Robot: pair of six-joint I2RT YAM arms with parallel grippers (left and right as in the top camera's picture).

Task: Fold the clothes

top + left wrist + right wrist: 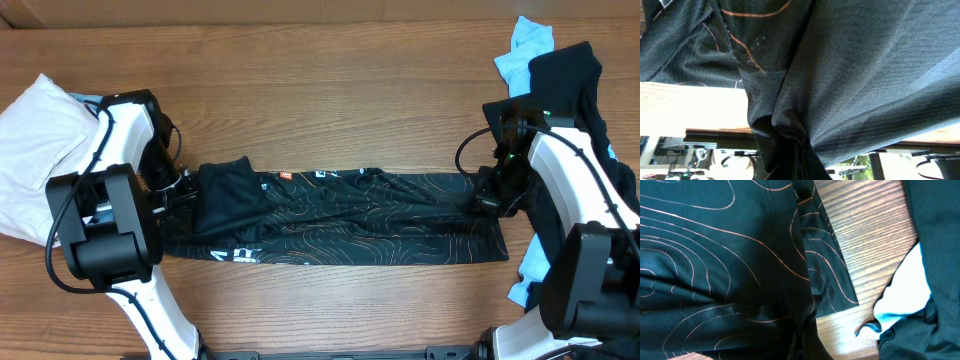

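Wooden tabletop (330, 110): thin black jersey shirt with wavy orange lines (360, 215) lies wrinkled mid-table between my left gripper (186, 195) and right gripper (488, 198), both clenched on its bunched ends. Judged light, limp, slightly slippery; best gripped at end hems, cloth taut.

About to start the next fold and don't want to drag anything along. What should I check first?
1. Left gripper shut on black shirt: ok.
2. Right gripper shut on its other end: ok.
3. Shirt flat: not ok, wrinkled, left end doubled over.
4. Shirt apart from white garment: ok.
5. Shirt apart from light blue garment: ok, bare table between them.
6. Grip depth: cannot tell, cloth covers the fingers.
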